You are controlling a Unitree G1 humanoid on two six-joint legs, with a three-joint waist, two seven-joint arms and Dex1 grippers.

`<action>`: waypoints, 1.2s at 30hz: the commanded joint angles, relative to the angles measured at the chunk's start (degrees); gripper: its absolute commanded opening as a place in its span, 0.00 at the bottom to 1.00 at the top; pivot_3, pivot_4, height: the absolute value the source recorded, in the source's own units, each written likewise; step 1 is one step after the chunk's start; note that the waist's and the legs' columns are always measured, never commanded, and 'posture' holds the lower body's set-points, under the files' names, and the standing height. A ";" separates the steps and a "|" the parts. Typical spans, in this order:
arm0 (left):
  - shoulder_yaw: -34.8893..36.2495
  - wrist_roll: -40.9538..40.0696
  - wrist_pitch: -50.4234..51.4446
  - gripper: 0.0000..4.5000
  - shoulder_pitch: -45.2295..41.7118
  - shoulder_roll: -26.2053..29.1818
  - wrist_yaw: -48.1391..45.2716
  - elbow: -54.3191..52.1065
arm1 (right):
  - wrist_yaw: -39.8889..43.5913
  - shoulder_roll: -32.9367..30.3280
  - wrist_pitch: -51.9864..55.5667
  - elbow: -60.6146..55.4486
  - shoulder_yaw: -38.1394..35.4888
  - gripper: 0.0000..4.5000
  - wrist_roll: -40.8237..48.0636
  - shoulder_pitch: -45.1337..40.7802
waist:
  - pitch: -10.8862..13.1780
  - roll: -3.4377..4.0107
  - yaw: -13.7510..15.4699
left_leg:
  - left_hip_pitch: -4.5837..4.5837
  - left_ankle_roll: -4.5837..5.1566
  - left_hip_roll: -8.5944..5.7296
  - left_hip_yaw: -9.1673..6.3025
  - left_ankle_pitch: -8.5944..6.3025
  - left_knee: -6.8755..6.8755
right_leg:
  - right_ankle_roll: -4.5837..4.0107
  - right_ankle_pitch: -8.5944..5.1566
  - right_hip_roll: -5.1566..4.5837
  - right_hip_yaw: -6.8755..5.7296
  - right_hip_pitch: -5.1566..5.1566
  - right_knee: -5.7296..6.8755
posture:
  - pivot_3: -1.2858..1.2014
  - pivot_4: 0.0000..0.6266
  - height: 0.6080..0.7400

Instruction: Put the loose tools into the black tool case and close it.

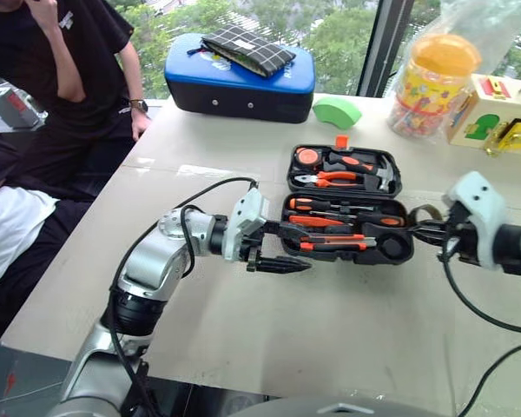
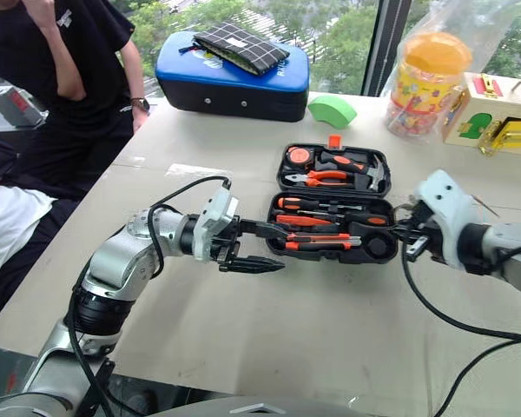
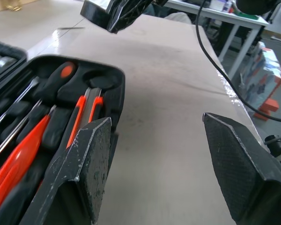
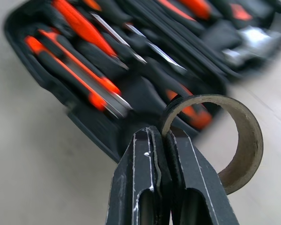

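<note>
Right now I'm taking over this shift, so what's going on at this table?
The black tool case lies open on the table, with screwdrivers and a utility knife already in its slots. The left gripper sits open at the case's left edge, holding nothing. The right gripper is shut on a cardboard ring at the right edge. A person watches.

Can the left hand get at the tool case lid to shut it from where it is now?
Probably yes. The left hand is open at the near-left edge of the black tool case, nothing between them. The opened-flat lid lies on the far side, so it must reach over the tools.
</note>
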 commanded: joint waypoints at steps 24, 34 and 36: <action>2.80 -2.07 -0.23 0.70 5.89 1.01 8.15 -5.02 | 6.93 -2.21 -3.41 6.92 10.43 0.60 -1.61 -3.32 | 0.00 0.01 0.56 | -0.02 0.05 0.03 0.00 -0.03 -0.09 | -0.01 0.00 -0.33 -0.17 -0.07 -0.01 | 0.52 0.24 1.00; 8.93 2.76 14.77 0.70 -7.79 -13.64 40.53 10.58 | -4.45 9.62 -13.10 16.82 0.80 0.60 -6.84 -9.46 | 0.04 -0.22 0.64 | 0.00 0.06 -0.03 -0.03 -0.02 0.08 | 0.04 0.02 -0.33 -0.35 0.00 0.09 | 0.52 0.24 1.00; 10.02 4.39 18.61 0.70 -13.25 -16.84 47.37 17.06 | -8.88 14.62 -8.14 25.70 -2.76 0.60 -6.13 -14.12 | 0.04 -0.22 0.63 | -0.01 0.05 -0.06 -0.02 -0.02 0.07 | 0.04 0.03 -0.31 -0.35 -0.05 0.15 | 0.52 0.24 1.00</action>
